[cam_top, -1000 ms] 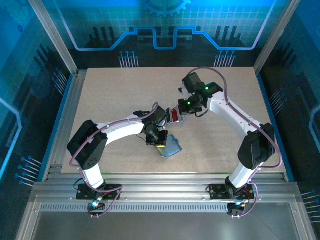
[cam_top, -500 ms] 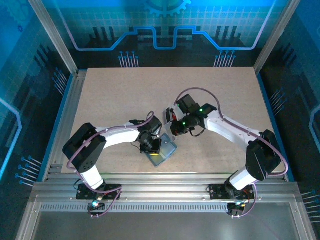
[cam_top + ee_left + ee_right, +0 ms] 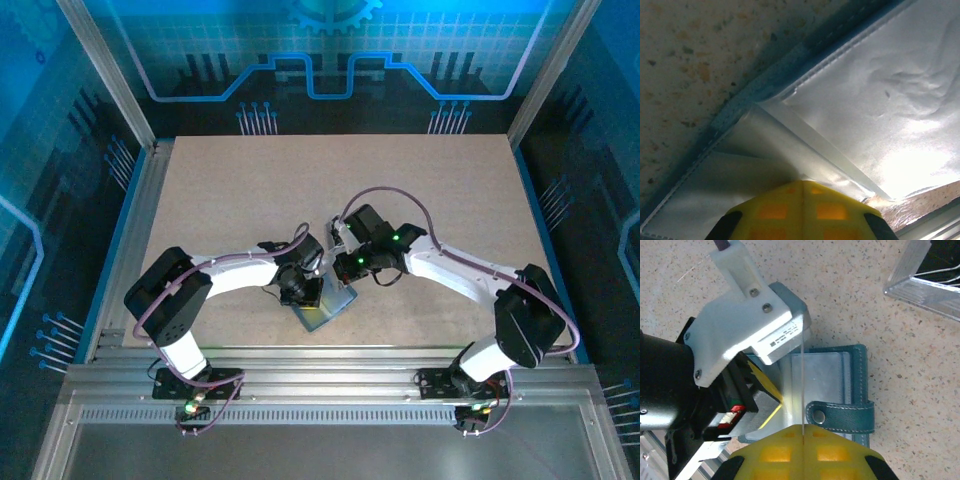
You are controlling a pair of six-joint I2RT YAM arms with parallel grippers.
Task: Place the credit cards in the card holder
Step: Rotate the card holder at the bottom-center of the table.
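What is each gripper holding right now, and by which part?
Right gripper pinches a credit card, seen edge-on, by its near edge. Left gripper appears to clamp the card holder by a clear inner sleeve.

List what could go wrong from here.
1. The right hand holds the card edge-on above the card holder; it may miss the pocket.
2. The left hand seems to pinch a clear sleeve, which could slip shut.
3. The left wrist crowds the card's path; they might bump.

Table (image 3: 230,190): speckled beige surface is noted. Card holder (image 3: 827,372) is laid open directly on it, toward the near edge, tab clasp (image 3: 840,415) spread flat.
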